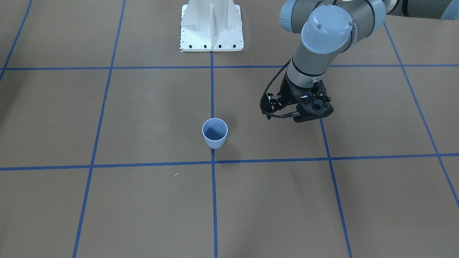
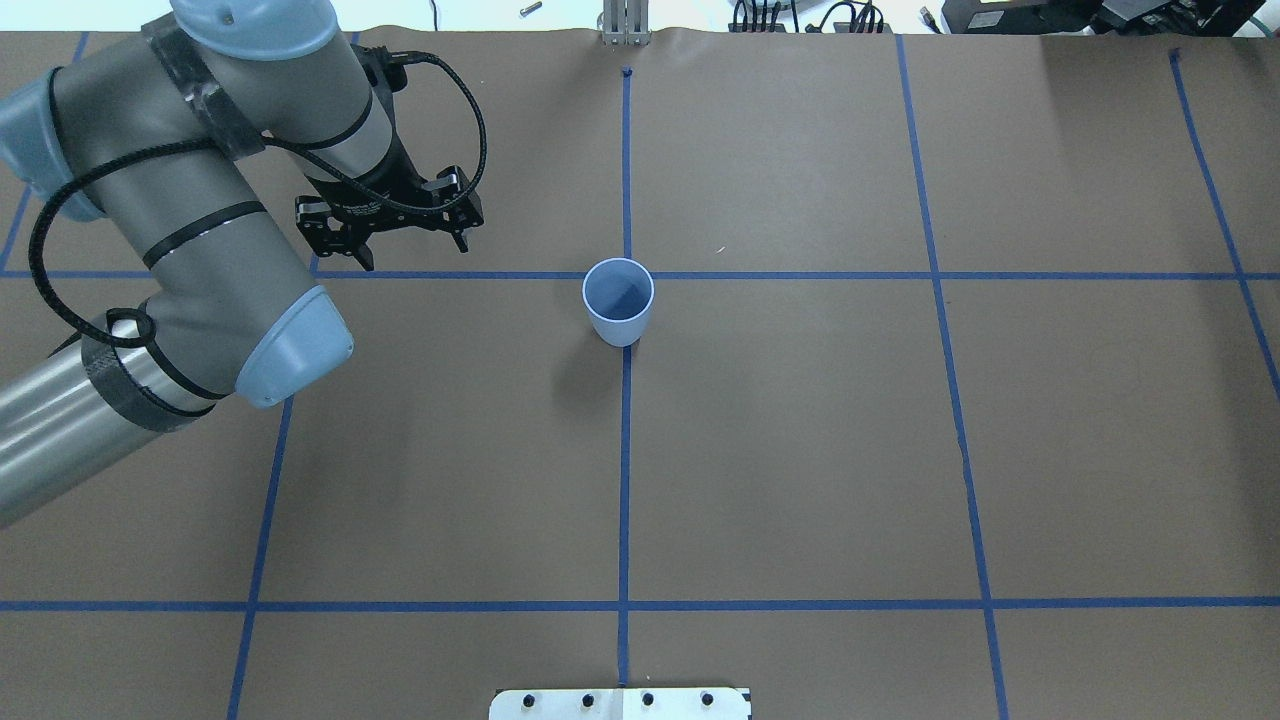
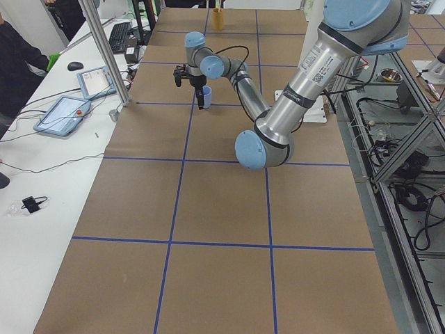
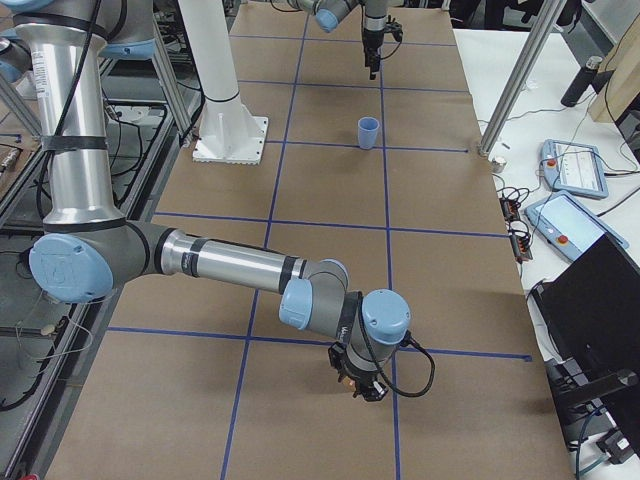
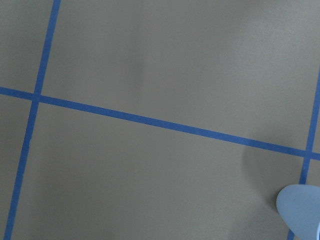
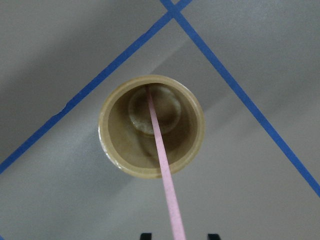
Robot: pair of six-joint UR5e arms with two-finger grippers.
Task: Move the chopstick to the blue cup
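The blue cup (image 2: 619, 301) stands upright and empty at the table's centre, on a tape crossing; it also shows in the front-facing view (image 1: 214, 133). My left gripper (image 2: 412, 248) hovers to its left, open and empty, pointing down. In the right wrist view a pale-pink chopstick (image 6: 161, 155) leans in a tan cup (image 6: 115, 150) at the table's right end. My right gripper (image 6: 179, 235) hangs above that cup, closing, with one fingertip on each side of the stick and not touching it.
The white robot base (image 1: 211, 27) stands at the table's robot side. Blue tape lines (image 2: 625, 470) divide the brown table into squares. Operators' desks with tablets (image 4: 575, 165) run along the far side. A metal post (image 4: 520, 75) stands at that edge.
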